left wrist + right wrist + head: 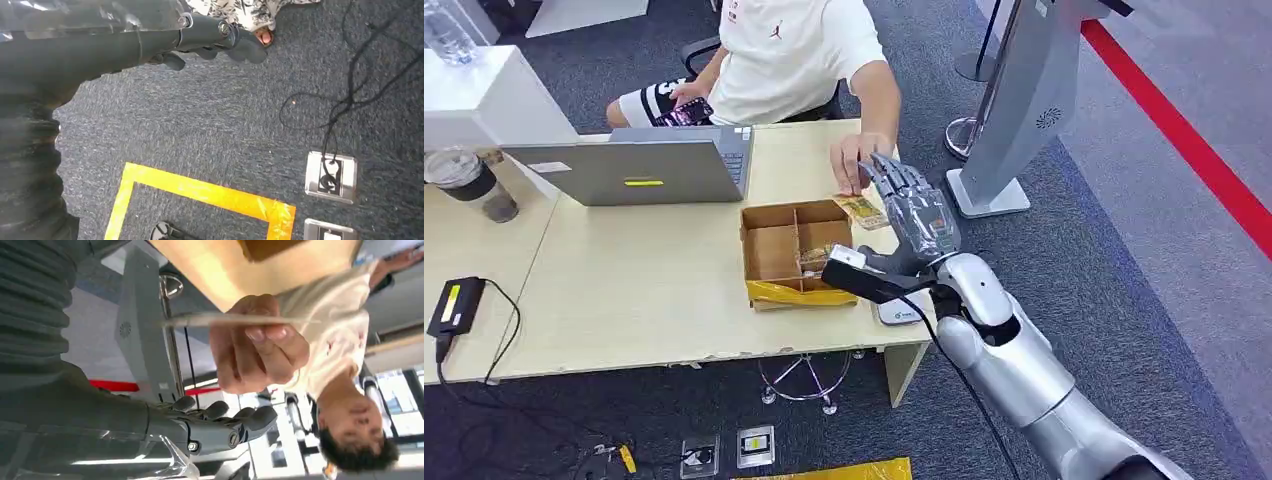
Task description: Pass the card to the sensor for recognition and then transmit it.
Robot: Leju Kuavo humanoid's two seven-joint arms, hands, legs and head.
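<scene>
Head view: card [860, 209] lies flat, person-held.

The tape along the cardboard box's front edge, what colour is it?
Yellow tape, clearest in the head view.

I'm seeing my right arm [1014, 360] as smooth silver shells, rounded at the joints, with a thin black cable [969, 390] trailing along it. A black camera block [864, 275] sits at the wrist. The right hand [914, 210] is grey with darker segmented fingers and a clear glossy cover behind them. Up close, the ribbed grey cuff [32, 305] shows, and round screws [234, 439] at the knuckles. Left hand [210, 37]: same dark fingers, same screws.
</scene>
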